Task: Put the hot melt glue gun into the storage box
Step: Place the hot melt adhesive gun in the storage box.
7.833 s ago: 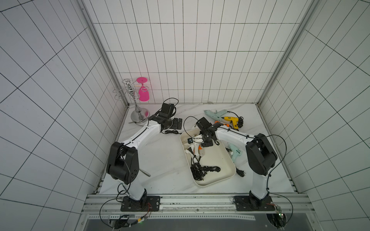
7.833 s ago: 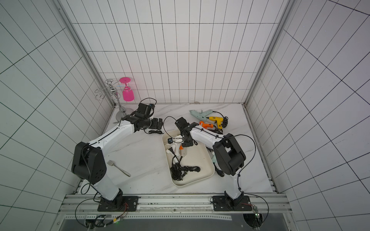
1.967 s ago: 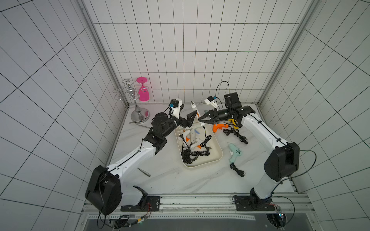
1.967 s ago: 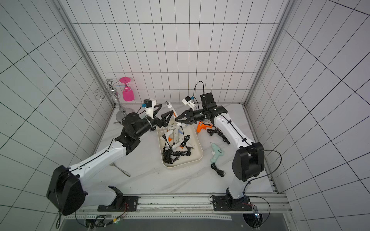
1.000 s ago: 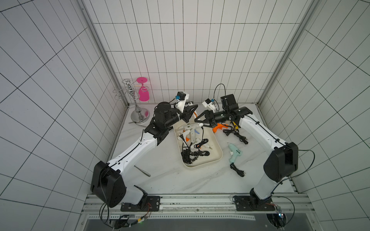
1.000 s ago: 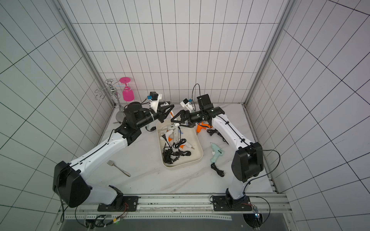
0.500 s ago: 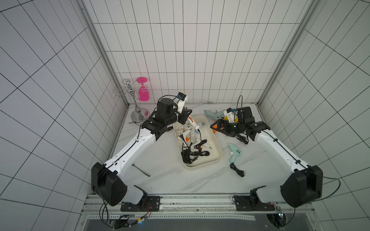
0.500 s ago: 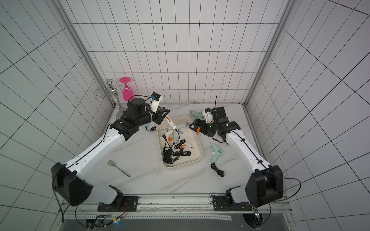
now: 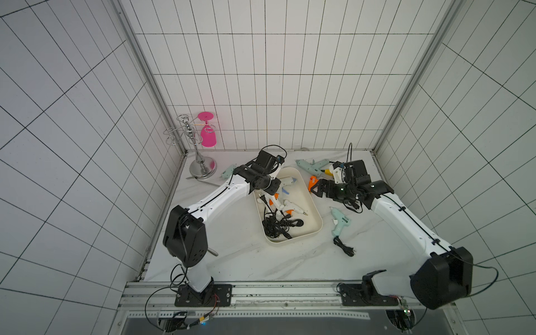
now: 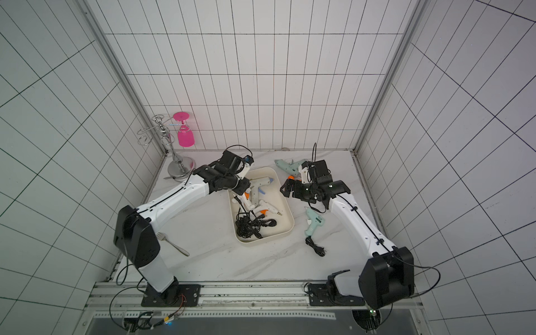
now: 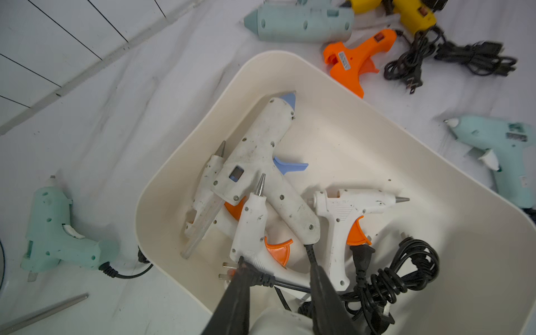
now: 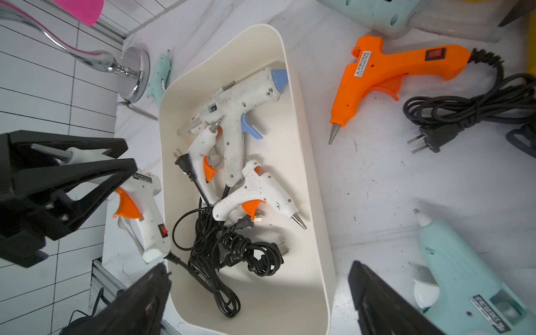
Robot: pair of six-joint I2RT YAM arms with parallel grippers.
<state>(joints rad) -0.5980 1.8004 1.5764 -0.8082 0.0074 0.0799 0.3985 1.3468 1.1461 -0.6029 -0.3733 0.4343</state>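
We counted perhaps four guns (image 12: 232, 116) in the storage box (image 12: 295, 290), a fifth gun (image 12: 145, 214) clamped in the left claw (image 12: 130, 155), the right claw (image 12: 258, 266) wide, more guns (image 12: 385, 66) on the tabletop (image 12: 362, 179).

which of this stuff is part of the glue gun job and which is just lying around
Job: box; white guns already in it; held gun in the left fingers; on the table, orange gun, yellow gun, big teal gun, small teal gun, mint gun.
Lying about: rack, pink glass, fork.
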